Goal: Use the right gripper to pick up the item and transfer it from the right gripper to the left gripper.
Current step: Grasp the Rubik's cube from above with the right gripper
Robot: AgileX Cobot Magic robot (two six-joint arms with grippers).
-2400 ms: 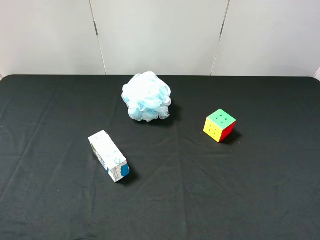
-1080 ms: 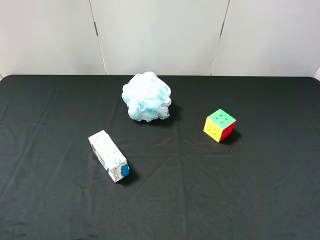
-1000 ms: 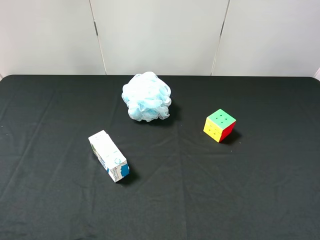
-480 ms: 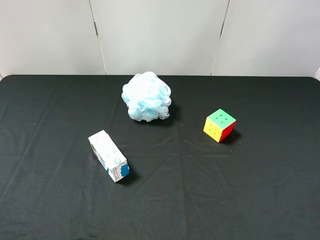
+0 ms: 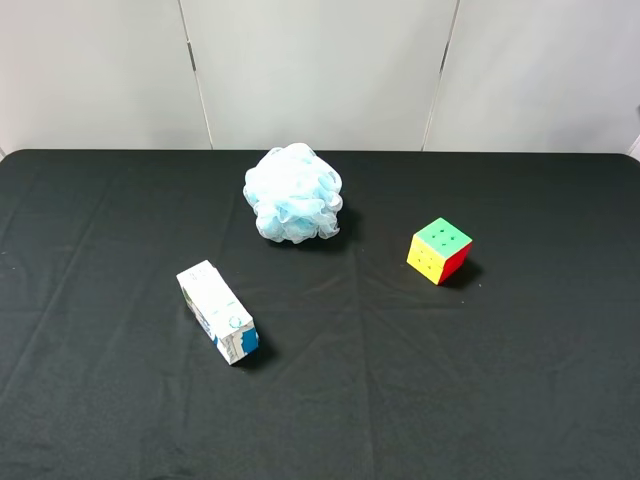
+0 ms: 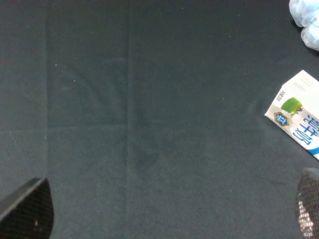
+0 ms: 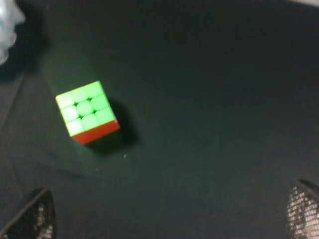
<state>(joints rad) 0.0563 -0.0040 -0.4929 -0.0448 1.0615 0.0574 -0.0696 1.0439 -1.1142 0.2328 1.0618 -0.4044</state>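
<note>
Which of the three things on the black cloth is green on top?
The small puzzle cube, on the right in the high view, with yellow and red sides. The carton is white and blue; the puff is pale blue.

So I'm counting three loose things sitting on the one black cloth-covered table here: one small multicoloured puzzle cube with green, yellow and red faces showing, one pale blue mesh bath puff, and one white-and-blue rectangular carton. Just a single of each, nothing's doubling up. Behind them I'm seeing three plain white wall panels. Two grippers are showing up too, the left gripper and the right gripper, each one poking two black textured fingertips into its own wrist view.
</note>
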